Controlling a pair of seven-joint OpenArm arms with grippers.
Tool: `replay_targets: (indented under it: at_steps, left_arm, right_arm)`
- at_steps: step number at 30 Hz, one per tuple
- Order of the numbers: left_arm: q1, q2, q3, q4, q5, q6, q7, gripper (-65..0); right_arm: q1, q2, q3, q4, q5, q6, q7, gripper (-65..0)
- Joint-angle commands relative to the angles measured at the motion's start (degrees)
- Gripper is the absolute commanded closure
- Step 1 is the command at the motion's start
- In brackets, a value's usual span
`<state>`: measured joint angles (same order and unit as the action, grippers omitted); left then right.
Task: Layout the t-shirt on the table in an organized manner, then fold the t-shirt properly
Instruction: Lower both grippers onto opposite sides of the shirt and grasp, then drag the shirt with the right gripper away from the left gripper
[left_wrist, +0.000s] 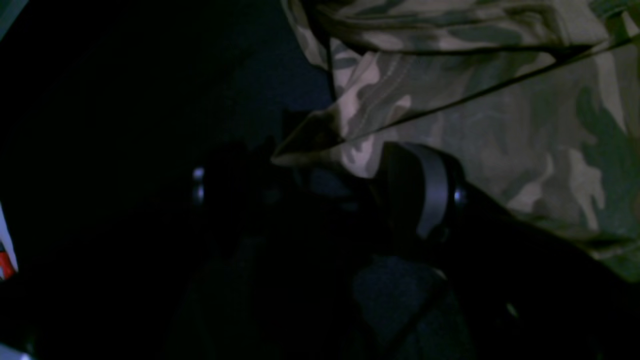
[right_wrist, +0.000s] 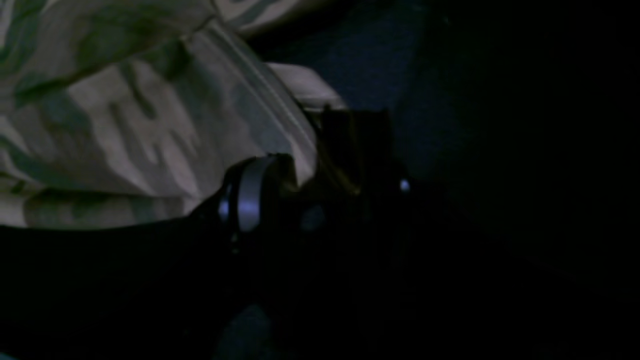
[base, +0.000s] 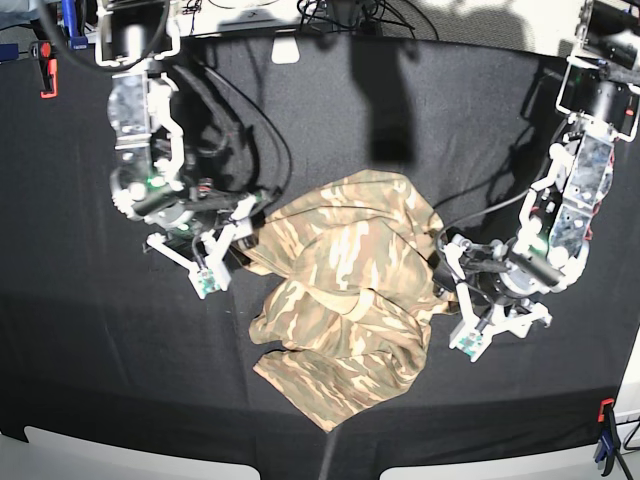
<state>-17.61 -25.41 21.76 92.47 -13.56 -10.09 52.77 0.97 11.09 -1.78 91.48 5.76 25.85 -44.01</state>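
Observation:
The camouflage t-shirt (base: 345, 300) lies crumpled in a heap at the middle of the black table (base: 400, 130). My left gripper (base: 447, 262) sits at the heap's right edge. In the left wrist view its jaws stand partly open, and a pointed corner of the t-shirt (left_wrist: 500, 125) reaches into the left gripper (left_wrist: 312, 175). My right gripper (base: 243, 225) is at the heap's upper left edge. In the right wrist view the right gripper (right_wrist: 325, 180) is open, with a stitched hem of the t-shirt (right_wrist: 125, 125) hanging between its fingers.
A red clamp (base: 45, 65) holds the cloth at the back left and another clamp (base: 605, 430) at the front right. Cables (base: 330, 15) and a white object (base: 285, 50) lie along the back edge. Both wrist views are very dark.

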Motion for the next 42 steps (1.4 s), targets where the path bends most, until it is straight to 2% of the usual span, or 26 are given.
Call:
replay_targets:
  at_steps: [1, 5, 8, 15, 18, 21, 27, 28, 30, 39, 42]
  left_arm:
    - [-1.42, -0.50, -0.33, 1.05, 1.09, 0.26, -0.24, -41.3]
    - [-1.42, -0.50, -0.33, 1.05, 7.67, 0.63, 0.90, -41.3]
    - [-1.42, -0.50, -0.33, 1.05, 10.86, 2.47, 1.90, -41.3]
    - [-1.42, -0.50, -0.33, 1.05, 10.97, 2.67, 2.10, -41.3]
    - [-1.42, -0.50, -0.33, 1.05, 10.97, 2.67, 2.08, -41.3]
    - [-1.42, -0.50, -0.33, 1.05, 10.97, 2.64, 2.08, -41.3]
    - [-1.42, -0.50, -0.33, 1.05, 10.97, 2.67, 2.08, -41.3]
    - [-1.42, -0.50, -0.33, 1.05, 10.97, 2.67, 2.08, -41.3]
    - [-1.42, -0.50, -0.33, 1.05, 10.97, 2.67, 2.08, -41.3]
    - [-1.42, -0.50, -0.33, 1.05, 10.97, 2.64, 2.08, -41.3]
    - [-1.42, -0.50, -0.33, 1.05, 10.97, 2.64, 2.08, -41.3]
  right_arm:
    - [1.20, 0.15, 0.09, 0.85, 0.39, 0.66, 1.27, -27.9]
    - [1.20, 0.17, 0.09, 0.85, -1.14, 0.63, 1.95, -28.0]
    - [1.20, 0.17, 0.09, 0.85, -1.11, 0.66, 2.27, -28.0]
    - [1.20, 0.15, 0.07, -1.14, -2.56, 0.76, 6.12, -27.9]
    - [1.20, 0.17, -0.42, -2.58, -2.54, 2.45, 5.55, -27.5]
    - [1.20, 0.17, -0.57, -3.89, -2.58, 2.73, 5.62, -20.9]
    - [1.20, 0.15, -0.55, -4.13, -2.58, 2.71, 6.97, -18.6]
    - [1.20, 0.15, -0.55, -4.13, -2.60, 2.71, 6.67, -14.8]
    - [1.20, 0.17, -0.55, -4.13, -2.60, 2.71, 5.81, -1.1]
    - [1.22, 0.22, -0.48, -4.07, -4.13, 2.71, 4.46, 0.0]
    - [1.22, 1.20, -0.48, -4.07, -4.17, 2.71, 3.30, 0.0]
